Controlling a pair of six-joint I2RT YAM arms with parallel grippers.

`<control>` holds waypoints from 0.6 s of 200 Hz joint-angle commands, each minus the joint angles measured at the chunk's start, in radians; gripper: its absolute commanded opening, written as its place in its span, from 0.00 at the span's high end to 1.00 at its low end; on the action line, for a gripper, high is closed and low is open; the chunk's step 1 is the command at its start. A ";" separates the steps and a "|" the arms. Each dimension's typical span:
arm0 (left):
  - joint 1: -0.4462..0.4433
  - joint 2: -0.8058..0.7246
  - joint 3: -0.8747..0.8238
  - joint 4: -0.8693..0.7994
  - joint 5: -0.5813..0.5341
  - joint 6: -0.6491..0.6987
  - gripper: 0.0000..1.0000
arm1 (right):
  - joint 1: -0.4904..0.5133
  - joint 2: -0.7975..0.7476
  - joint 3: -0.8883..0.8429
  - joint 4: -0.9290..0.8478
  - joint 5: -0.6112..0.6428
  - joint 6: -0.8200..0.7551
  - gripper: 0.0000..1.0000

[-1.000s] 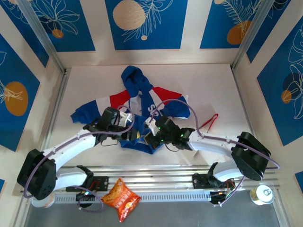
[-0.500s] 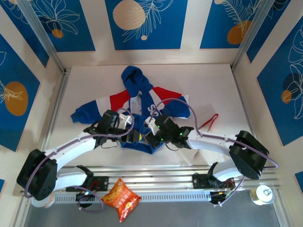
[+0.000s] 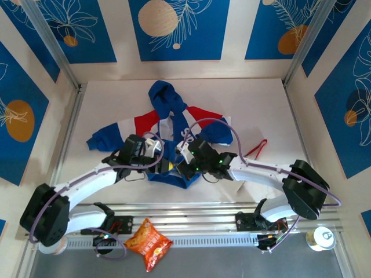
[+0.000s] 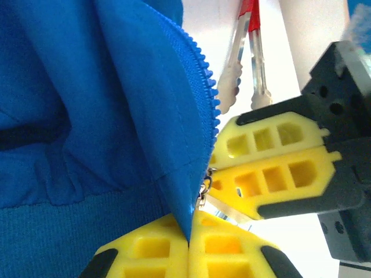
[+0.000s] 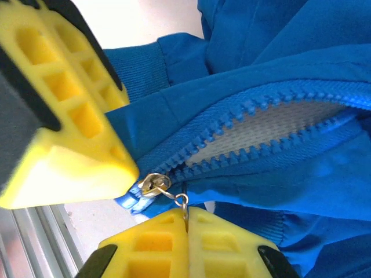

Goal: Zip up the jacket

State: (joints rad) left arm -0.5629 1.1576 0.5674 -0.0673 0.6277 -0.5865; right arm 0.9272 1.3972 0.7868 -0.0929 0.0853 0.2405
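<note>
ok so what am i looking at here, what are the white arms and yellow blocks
These are two white robot arms bolted at the near edge of a table. The wide picture comes from a fixed camera above and behind them; the two close-ups come from a camera on each wrist. The yellow blocks are the fingers of each arm's end effector, its grasping part. On the table lie a small hooded fabric jacket, royal blue with red and white bands, and a pair of red tongs. An orange snack bag lies near the arm bases. The left end effector is shut on the jacket's bottom edge beside the blue zip teeth; the right end effector is shut on the small metal zip pull.
</note>
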 commanded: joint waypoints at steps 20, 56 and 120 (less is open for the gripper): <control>0.005 -0.075 0.021 -0.207 -0.038 0.064 1.00 | -0.021 0.005 0.058 -0.037 0.044 -0.008 1.00; 0.005 -0.107 0.001 -0.216 -0.027 0.041 1.00 | -0.022 0.015 0.080 -0.047 0.077 -0.014 1.00; 0.005 -0.153 0.028 -0.294 -0.057 0.051 1.00 | -0.031 -0.002 0.079 -0.065 0.094 -0.045 1.00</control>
State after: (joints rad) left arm -0.5629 1.0286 0.5827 -0.2222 0.5682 -0.5518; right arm 0.9272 1.4086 0.8509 -0.1261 0.0792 0.2115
